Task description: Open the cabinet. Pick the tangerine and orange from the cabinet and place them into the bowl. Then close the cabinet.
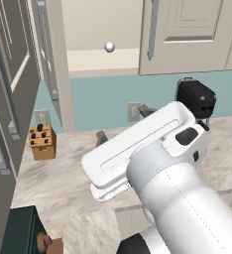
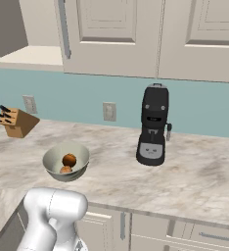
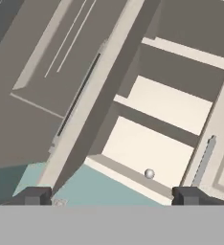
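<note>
The beige cabinet has its left door swung open and its right door shut. Its cream shelves carry just a small grey ball. My gripper is open and empty, and it faces the open half from a little below. On the counter stands the pale bowl. Two orange-coloured fruits lie in it, one above the other. They are the tangerine and the orange, but I cannot tell which is which.
A black coffee machine stands right of the bowl and a wooden knife block to its left. The darker grey tall cabinet flanks the open door. The right door's bar handle is near the gripper's right finger.
</note>
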{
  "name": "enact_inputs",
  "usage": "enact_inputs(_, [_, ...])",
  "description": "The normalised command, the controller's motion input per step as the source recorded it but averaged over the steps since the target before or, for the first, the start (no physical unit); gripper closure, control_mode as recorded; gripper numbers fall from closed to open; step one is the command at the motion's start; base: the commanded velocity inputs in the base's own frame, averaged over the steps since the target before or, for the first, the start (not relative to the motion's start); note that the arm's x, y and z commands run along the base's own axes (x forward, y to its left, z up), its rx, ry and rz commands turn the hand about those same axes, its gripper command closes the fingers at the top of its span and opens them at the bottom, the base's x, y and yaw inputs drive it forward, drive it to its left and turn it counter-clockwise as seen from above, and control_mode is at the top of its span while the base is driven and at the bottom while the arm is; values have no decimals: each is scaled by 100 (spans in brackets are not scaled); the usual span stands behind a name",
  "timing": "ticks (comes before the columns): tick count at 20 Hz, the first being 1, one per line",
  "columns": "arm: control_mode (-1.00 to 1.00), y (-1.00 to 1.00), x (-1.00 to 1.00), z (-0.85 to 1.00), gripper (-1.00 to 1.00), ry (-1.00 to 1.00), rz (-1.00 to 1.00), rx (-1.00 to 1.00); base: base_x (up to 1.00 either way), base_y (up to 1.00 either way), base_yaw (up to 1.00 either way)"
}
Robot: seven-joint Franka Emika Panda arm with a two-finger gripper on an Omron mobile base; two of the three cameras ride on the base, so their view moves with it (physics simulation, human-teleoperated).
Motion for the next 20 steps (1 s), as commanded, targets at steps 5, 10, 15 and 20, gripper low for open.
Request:
enact_inputs(5, [-100, 82, 0, -29, -100, -5, -4, 7, 0, 0, 0])
enact_inputs(10, [-100, 44, 5, -39, -100, -23, -4, 13, 0, 0, 0])
enact_inputs(15, [-100, 0, -1, -17, -100, -19, -1, 12, 0, 0, 0])
enact_inputs(20, [-100, 0, 11, 2, -100, 0, -1, 1, 0, 0, 0])
